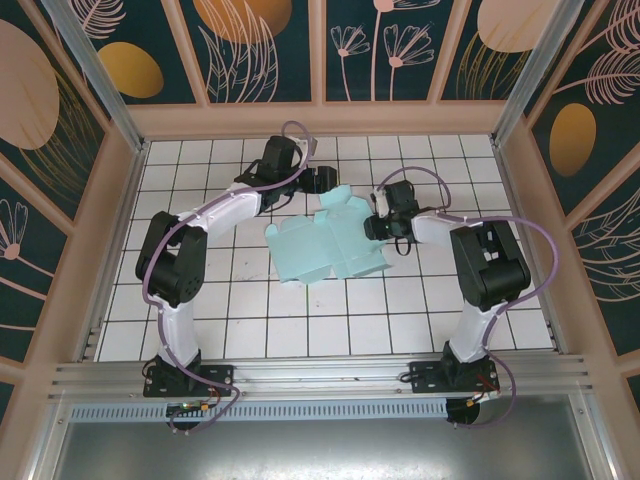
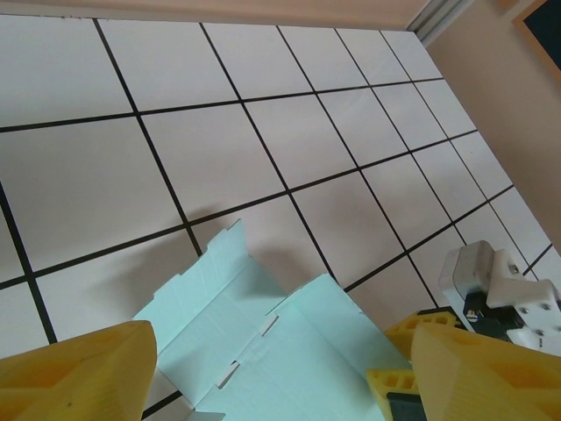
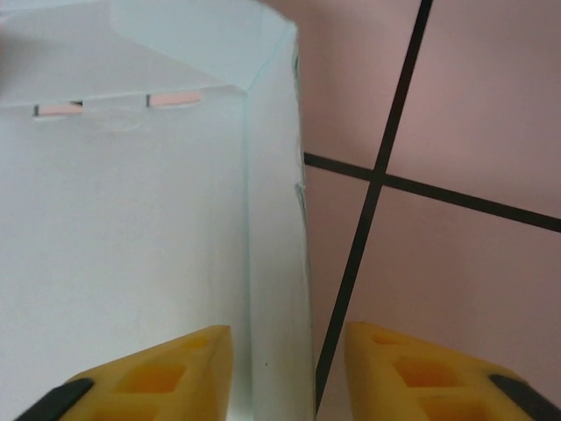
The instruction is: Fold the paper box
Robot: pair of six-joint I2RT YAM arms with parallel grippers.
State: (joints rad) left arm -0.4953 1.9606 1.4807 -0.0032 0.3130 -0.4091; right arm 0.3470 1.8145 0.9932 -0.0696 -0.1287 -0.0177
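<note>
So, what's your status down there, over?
Left gripper open over paper box. Right gripper open, box edge between its fingers. Box unfinished on the tiled table. Nothing blocking.

A white tiled table (image 1: 300,320) is closed in by peach walls (image 1: 115,230) on the left, right and far sides, and bare tile is left across the near half and in both far corners. The middle is taken up by the paper box (image 1: 330,250), a pale blue sheet lying partly raised, with the left gripper (image 1: 322,182) held just beside its far edge and the right gripper (image 1: 378,222) set at its right edge, jaws parted around the card. The left arm (image 1: 200,230) and the right arm (image 1: 480,260) are bent over the tiles at either side, so the box is flanked, and open tile is left along its near edge.
</note>
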